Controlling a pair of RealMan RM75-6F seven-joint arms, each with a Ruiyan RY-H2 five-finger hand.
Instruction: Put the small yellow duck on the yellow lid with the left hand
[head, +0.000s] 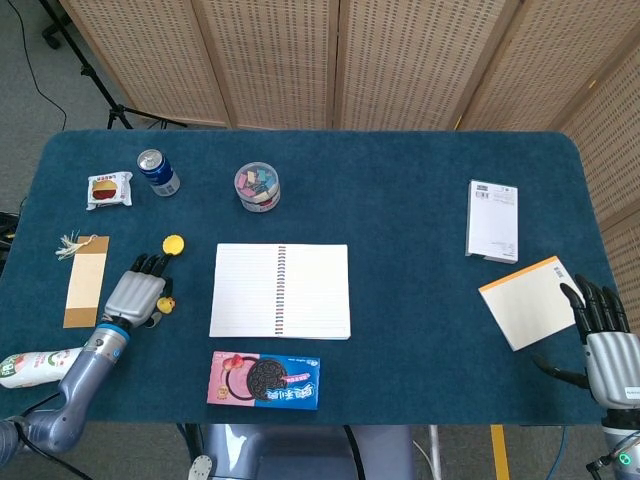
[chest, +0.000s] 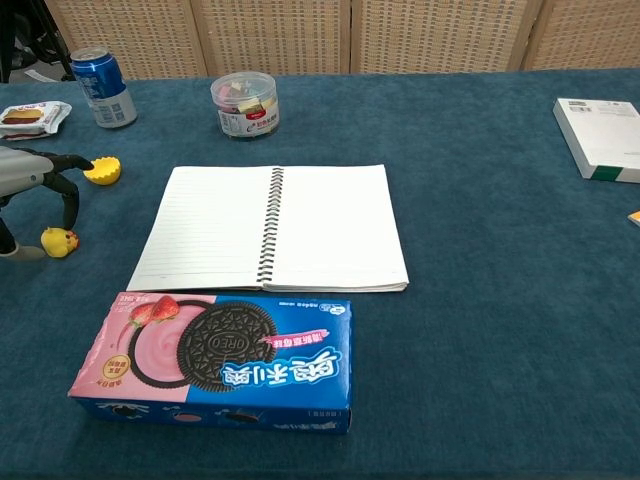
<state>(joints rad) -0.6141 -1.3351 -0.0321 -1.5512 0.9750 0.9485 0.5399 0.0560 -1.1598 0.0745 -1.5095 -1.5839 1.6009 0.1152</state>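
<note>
The small yellow duck (chest: 59, 241) (head: 166, 304) sits on the blue table cloth at the left. The yellow lid (chest: 102, 171) (head: 174, 243) lies a little beyond it, apart from the duck. My left hand (head: 135, 292) (chest: 30, 180) hovers over and just left of the duck, fingers spread and curved downward around it, holding nothing. In the chest view a fingertip comes down close beside the duck; contact cannot be told. My right hand (head: 607, 345) hovers open over the table's right front, next to an orange-edged notepad (head: 528, 299).
An open spiral notebook (head: 280, 290) lies right of the duck, a cookie box (head: 265, 379) in front of it. A blue can (head: 157, 172), snack packet (head: 109, 189), clip jar (head: 257, 187), brown tag (head: 86, 280), bottle (head: 30, 366) and white box (head: 492, 220) stand around.
</note>
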